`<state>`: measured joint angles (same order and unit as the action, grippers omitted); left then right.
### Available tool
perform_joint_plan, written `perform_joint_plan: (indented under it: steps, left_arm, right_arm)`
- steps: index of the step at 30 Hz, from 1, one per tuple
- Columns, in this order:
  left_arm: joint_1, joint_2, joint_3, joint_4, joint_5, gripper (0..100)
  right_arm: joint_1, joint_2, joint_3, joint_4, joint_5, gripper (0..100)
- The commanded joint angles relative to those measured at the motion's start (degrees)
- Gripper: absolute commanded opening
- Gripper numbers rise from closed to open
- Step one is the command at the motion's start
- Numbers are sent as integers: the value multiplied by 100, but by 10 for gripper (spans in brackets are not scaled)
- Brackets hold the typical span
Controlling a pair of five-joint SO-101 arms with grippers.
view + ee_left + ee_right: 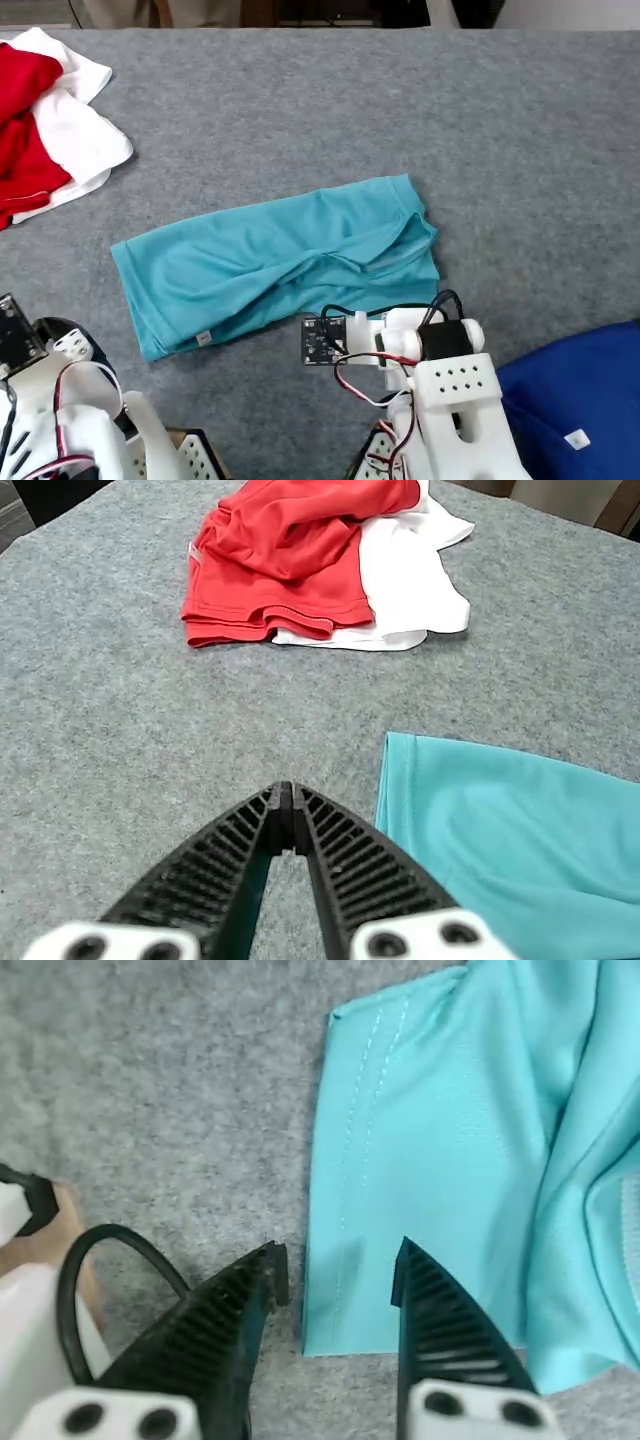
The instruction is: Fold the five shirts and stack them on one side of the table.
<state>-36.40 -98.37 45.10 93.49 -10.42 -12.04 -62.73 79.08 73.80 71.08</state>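
A teal shirt (280,260) lies folded into a long band across the middle of the grey table (500,120). My right gripper (340,1260) is open just above a corner of the teal shirt (470,1140), one finger over the felt and the other over the cloth near the stitched hem. My left gripper (285,790) is shut on nothing, high over bare felt beside the short edge of the teal shirt (520,840). A red shirt (25,130) lies crumpled on a white shirt (85,135) at the far left.
A blue shirt (580,400) lies at the near right edge, beside the right arm (440,380). The left arm (60,420) sits at the near left corner. The red shirt (290,550) and white shirt (415,580) lie beyond my left gripper.
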Motion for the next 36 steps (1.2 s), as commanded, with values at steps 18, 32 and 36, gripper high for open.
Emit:
perform_joint_plan:
  steps: [18,32,36]
  left_arm:
    - [0,119,9,-26,0,24]
    - [9,119,9,-26,0,24]
    - [9,119,9,-26,0,24]
  right_arm:
    - [75,-40,-48,0,-123,194]
    - [-462,-40,356,-273,-114,195]
    - [-453,-40,646,-563,-114,195]
